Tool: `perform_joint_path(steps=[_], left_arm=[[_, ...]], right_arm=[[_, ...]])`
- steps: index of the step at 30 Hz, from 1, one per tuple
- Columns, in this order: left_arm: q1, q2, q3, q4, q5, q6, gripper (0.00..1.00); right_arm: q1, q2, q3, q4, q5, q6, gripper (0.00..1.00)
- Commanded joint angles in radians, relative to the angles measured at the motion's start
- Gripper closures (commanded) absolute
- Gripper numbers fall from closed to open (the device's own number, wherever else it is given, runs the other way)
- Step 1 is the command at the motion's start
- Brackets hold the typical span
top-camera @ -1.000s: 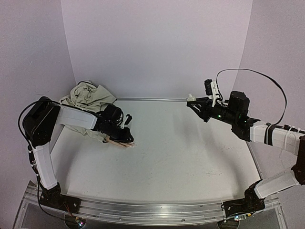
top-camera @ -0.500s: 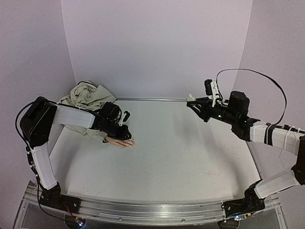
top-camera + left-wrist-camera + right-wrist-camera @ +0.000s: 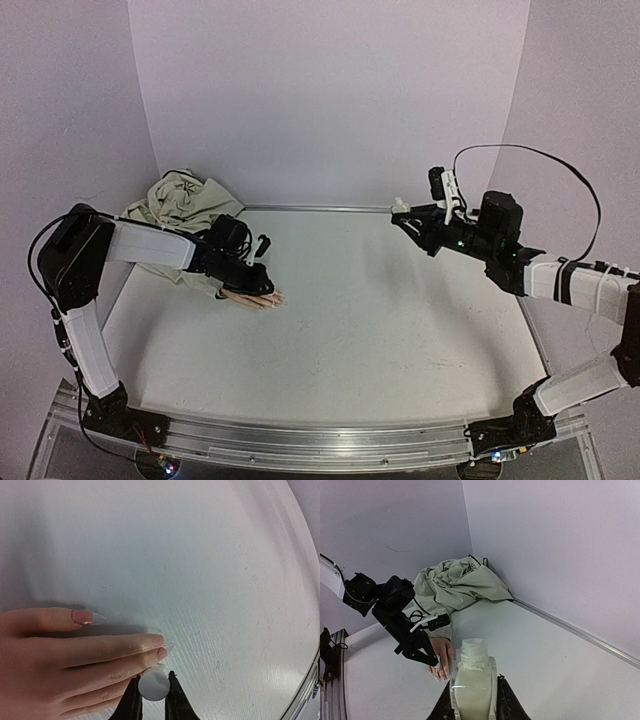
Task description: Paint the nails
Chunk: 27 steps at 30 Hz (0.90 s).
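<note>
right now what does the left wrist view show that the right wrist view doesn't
Only the left wrist view: the nails close up, one pinker than the rest, and a white round piece pinched by the left fingers. Only the right wrist view: a pale open-necked bottle between the right fingers, a crumpled cloth, and the left arm from outside. Both: the mannequin hand lying on the white table.
</note>
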Motion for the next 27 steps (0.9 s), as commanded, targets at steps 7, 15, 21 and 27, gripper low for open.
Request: perform_joint_path(steps=[7, 15, 21, 27], left_arm=[[0.001, -0.044, -0.016, 0.043, 0.037, -0.002, 1.00], [0.001, -0.010, 0.022, 0.043, 0.014, 0.000, 1.00], [0.002, -0.008, 0.013, 0.043, -0.005, 0.001, 1.00], [0.002, 0.004, 0.029, 0.043, -0.004, 0.004, 1.00]], right_arm=[[-0.007, -0.001, 0.013, 0.082, -0.029, 0.014, 1.00], [-0.007, -0.003, 0.013, 0.082, -0.025, 0.014, 1.00], [-0.008, 0.001, 0.015, 0.083, -0.029, 0.014, 1.00], [-0.008, 0.002, 0.017, 0.083, -0.031, 0.016, 1.00]])
